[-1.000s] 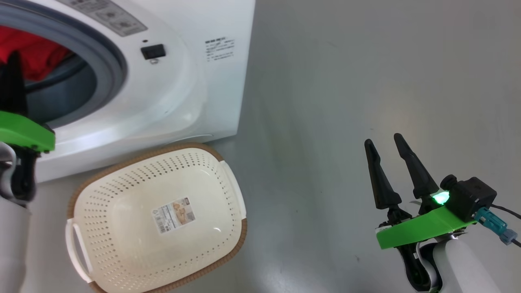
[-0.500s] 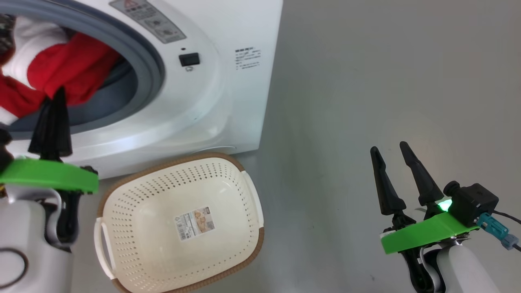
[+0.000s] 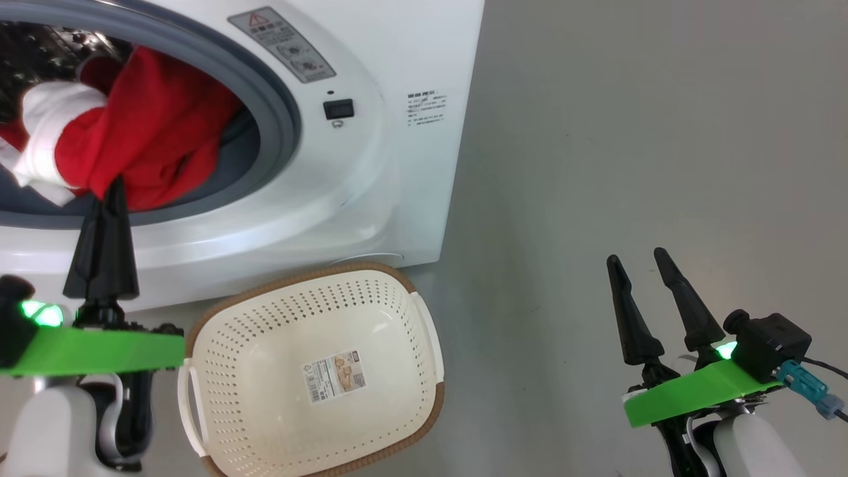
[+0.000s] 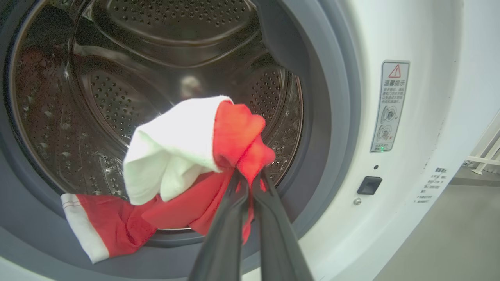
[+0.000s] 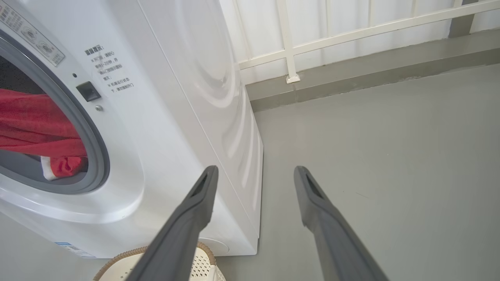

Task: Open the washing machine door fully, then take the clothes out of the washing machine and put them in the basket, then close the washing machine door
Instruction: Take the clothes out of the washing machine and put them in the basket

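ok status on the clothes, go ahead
Left pincer shut on the clothes at the washing machine mouth. Right pincer open, idle above the floor. Basket below, nothing in it, path unobstructed.

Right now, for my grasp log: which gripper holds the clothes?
The left gripper, shut on the red clothes; the right gripper is open and empty.

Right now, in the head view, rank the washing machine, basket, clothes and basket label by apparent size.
1. washing machine
2. basket
3. clothes, near the basket's size; cut off at the view's left edge, so unsure
4. basket label
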Robot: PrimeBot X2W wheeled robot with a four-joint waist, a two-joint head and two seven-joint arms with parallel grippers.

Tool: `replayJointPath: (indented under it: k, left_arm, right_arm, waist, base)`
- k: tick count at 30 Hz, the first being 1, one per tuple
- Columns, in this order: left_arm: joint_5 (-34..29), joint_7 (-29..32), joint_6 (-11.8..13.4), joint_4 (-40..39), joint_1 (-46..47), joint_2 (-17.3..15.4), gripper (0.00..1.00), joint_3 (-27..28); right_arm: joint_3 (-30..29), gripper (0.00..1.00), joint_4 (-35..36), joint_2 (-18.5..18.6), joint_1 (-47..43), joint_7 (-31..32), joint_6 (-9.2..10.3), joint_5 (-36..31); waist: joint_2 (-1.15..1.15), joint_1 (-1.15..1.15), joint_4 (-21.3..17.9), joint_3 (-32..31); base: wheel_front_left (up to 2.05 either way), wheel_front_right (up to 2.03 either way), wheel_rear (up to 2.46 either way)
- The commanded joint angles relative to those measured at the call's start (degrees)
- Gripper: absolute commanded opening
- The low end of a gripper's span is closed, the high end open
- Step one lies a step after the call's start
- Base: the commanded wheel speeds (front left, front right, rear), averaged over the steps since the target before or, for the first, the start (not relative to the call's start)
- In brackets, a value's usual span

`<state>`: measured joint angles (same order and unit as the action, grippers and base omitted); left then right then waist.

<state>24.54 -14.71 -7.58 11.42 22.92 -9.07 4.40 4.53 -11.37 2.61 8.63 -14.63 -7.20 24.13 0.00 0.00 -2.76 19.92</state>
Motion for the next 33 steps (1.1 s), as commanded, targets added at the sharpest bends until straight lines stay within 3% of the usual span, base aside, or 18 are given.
replayJointPath:
  k: [1,23,33]
  left_arm:
    - [-1.13,-0.29,0.09,-3.25,-1.31,-1.07,0.0,2.29]
    - [-5.97,-0.29,0.09,-27.39,-9.06,4.48,0.0,6.7]
    - [-5.98,-0.29,0.09,-22.06,-11.25,5.04,0.0,3.8]
  right_arm:
    - [1.08,1.0,1.15,0.27,-0.42,-0.37,-0.29,-0.64]
    - [0.88,1.0,1.43,0.27,-1.68,-0.37,-0.29,-0.76]
    - [1.36,1.0,1.22,0.27,-1.24,-0.37,-0.29,-0.48]
  waist:
    - [0.0,0.0,0.26,-0.31]
    - [0.0,0.0,0.82,-1.56]
    - [0.0,0.0,0.5,-0.97]
  base:
    - [0.0,0.0,0.0]
    - [0.0,0.0,0.0]
    - [0.0,0.0,0.0]
